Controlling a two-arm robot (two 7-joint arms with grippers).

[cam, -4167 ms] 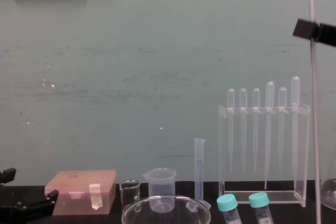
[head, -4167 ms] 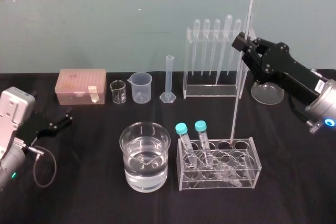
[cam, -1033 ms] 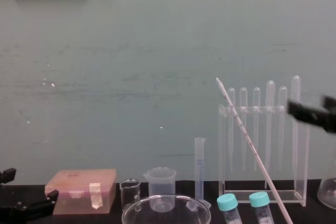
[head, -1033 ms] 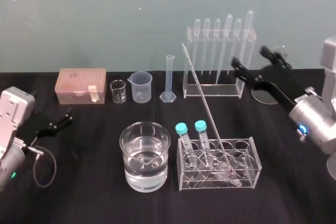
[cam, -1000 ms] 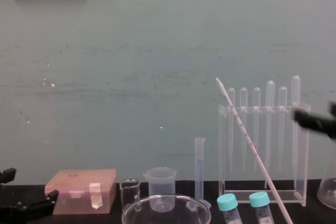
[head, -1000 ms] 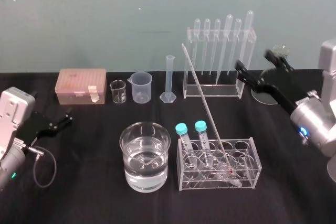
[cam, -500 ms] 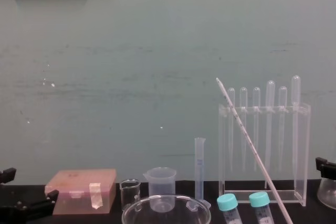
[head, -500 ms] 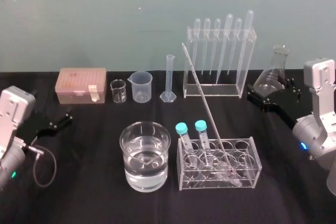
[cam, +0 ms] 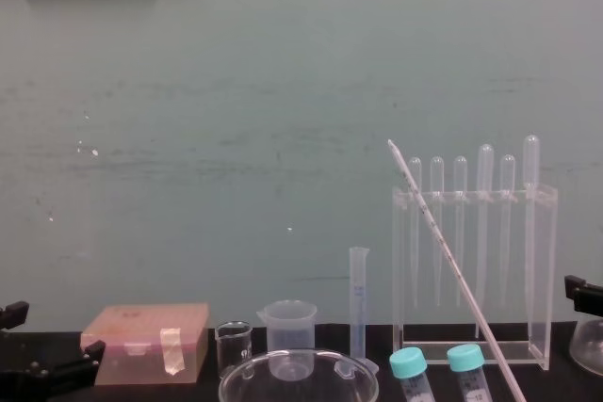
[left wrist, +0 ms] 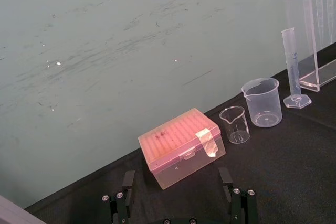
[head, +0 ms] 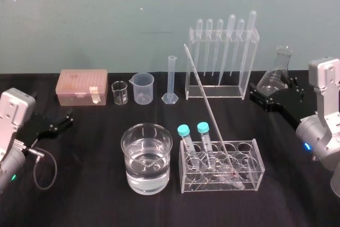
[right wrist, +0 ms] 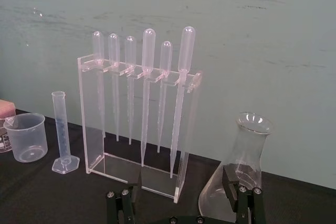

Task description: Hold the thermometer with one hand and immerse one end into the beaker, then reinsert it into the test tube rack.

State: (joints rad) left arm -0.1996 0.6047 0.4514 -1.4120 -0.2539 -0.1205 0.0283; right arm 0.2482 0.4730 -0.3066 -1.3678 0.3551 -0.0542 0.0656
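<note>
Your right gripper (right wrist: 180,187) sits low at the far right of the table, fingers spread apart and holding nothing, just beside the conical flask (head: 273,78). Your left gripper (left wrist: 177,182) is parked at the near left, also spread and empty.

You will find the thermometer (head: 209,110) in the low test tube rack (head: 259,168) at centre right. Its tip is down in the rack and its stem leans up toward the far left, crossing in front of the tall pipette stand (head: 212,91). The beaker (head: 126,155) of water stands just left of the rack.

Treat the thermometer as light, stiff, slick and brittle. Take hold on the bare stem well above the rack, not at the tip, and close gently. You should probably draw it out along its own lean, since prying it against the rack's hole could snap it. Mind the two capped tubes (head: 184,131) next to it.
</note>
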